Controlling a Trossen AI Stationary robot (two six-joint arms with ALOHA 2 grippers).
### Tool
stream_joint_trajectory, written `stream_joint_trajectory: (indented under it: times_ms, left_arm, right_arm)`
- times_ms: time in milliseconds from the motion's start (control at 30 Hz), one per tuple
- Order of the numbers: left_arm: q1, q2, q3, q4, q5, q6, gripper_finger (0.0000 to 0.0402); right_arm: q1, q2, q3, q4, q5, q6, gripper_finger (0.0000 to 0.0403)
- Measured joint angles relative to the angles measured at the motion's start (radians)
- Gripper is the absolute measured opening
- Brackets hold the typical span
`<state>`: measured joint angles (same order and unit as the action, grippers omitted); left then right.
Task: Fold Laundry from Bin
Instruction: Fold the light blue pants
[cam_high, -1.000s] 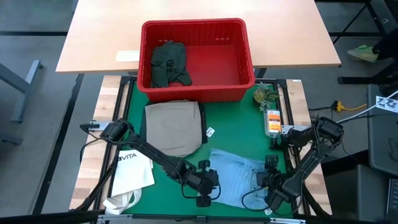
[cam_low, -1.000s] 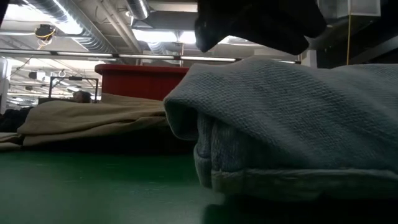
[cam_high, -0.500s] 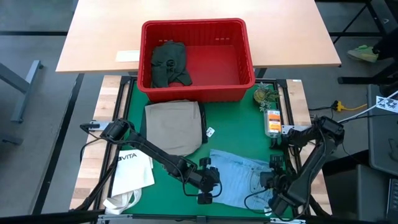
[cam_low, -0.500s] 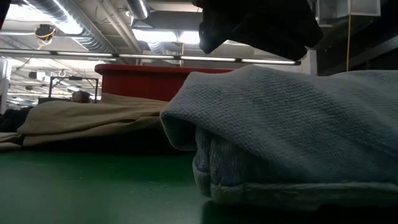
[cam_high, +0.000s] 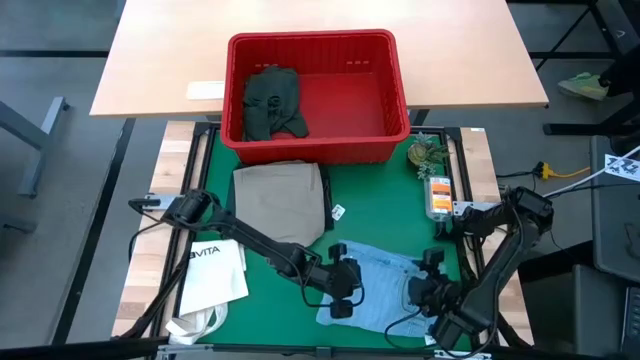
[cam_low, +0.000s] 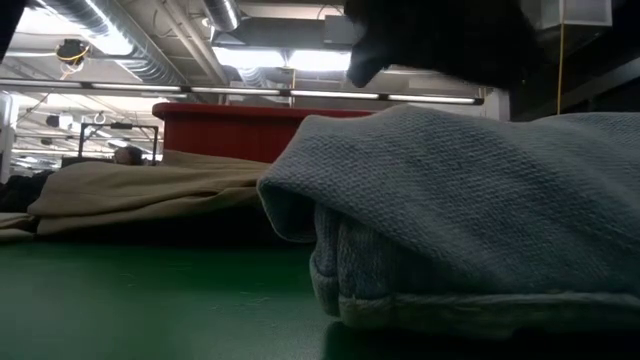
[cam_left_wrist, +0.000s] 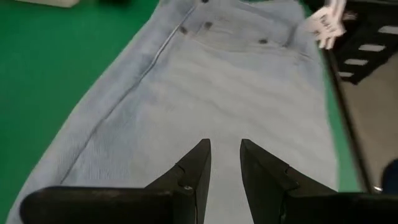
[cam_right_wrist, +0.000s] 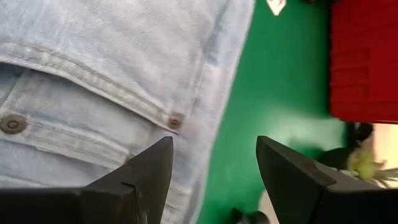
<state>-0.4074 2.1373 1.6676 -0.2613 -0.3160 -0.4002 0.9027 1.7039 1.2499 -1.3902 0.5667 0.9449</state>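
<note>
Both grippers over light blue jeans (cam_high: 385, 285) on green mat (cam_high: 380, 215).
Left gripper (cam_left_wrist: 225, 163) nearly closed, grasping nothing (narrow gap); right gripper (cam_right_wrist: 214, 163) spread wide, empty, above waistband.

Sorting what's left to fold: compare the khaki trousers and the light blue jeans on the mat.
The khaki trousers lie as a tidy squared stack just in front of the red bin; the light blue jeans lie spread and rumpled at the mat's near edge. No claw is at the khaki trousers; both are over the jeans. Both rest on the green mat.
</note>
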Motion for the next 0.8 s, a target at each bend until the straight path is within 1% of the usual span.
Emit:
stream_joint_trajectory:
  times_ms: [200,367,467,567,667,800]
  left_arm:
    - [0.007,0.063,-0.003,0.019,-0.023,-0.005,0.0082]
    - [0.021,0.145,-0.003,0.033,-0.025,-0.008,0.0082]
    - [0.031,0.172,0.000,0.029,-0.009,-0.008,0.0082]
    - [0.038,0.173,0.000,0.024,0.012,-0.008,0.0082]
    - [0.044,0.170,0.000,0.019,0.021,-0.007,0.0082]
    - [0.047,0.156,-0.001,0.005,0.038,0.011,0.0082]
  right_arm:
    - [0.000,0.000,-0.126,0.169,-0.007,0.000,0.0232]
    - [0.000,0.000,-0.258,0.359,-0.010,0.001,0.0232]
    - [0.000,-0.005,-0.338,0.486,-0.010,0.002,0.0232]
    - [0.001,-0.009,-0.405,0.590,-0.002,0.007,0.0232]
    - [0.001,-0.009,-0.423,0.611,0.000,0.027,0.0232]
    - [0.000,-0.008,-0.390,0.549,-0.012,0.031,0.0232]
